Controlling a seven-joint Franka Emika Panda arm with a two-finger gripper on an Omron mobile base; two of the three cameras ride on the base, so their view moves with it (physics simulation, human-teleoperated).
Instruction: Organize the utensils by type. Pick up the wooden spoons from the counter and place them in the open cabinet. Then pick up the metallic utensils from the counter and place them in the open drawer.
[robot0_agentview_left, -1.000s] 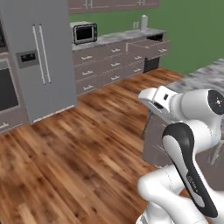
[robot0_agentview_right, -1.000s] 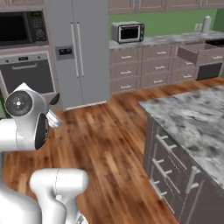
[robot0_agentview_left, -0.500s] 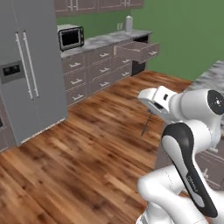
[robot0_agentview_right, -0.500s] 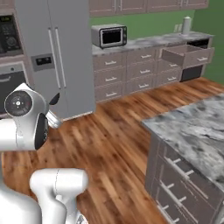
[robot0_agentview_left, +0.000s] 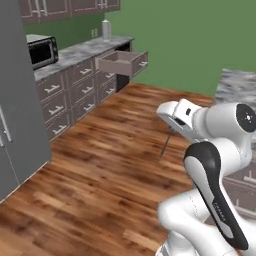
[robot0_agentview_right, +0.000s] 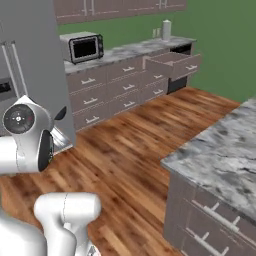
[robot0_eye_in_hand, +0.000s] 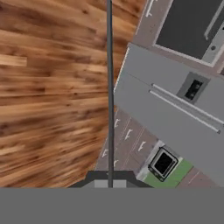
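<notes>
The gripper (robot0_agentview_left: 170, 131) sits at about 3 o'clock of centre in the left base view, its fingers together and clamped on a slim dark grey utensil (robot0_agentview_left: 165, 143) whose thin shaft hangs down from it toward 7 o'clock, over the wooden floor (robot0_agentview_left: 105, 165). In the hand view that same utensil (robot0_eye_in_hand: 109, 87) runs as a narrow dark line from the finger tips at 6 o'clock straight up to the 12 o'clock edge (its head cannot be made out there).

The open drawer (robot0_agentview_left: 123, 62) shows at roughly 12 o'clock in the left base view, pulled out from the run of mauve-brown fronts below the marbled counter (robot0_agentview_left: 80, 50), well apart from the gripper. In the right base view the drawer (robot0_agentview_right: 172, 64) lies toward 1 o'clock, its front standing out from the cabinets. A microwave (robot0_agentview_right: 81, 47) stands on the counter at about 11 o'clock there, and a pale upright container (robot0_agentview_right: 166, 29) stands farther along, above the drawer.

A second marbled worktop, an island (robot0_agentview_right: 225, 150), fills the 4 o'clock part of the right base view. The grey refrigerator (robot0_agentview_left: 20, 105) takes up the 9 o'clock edge of the left base view.
</notes>
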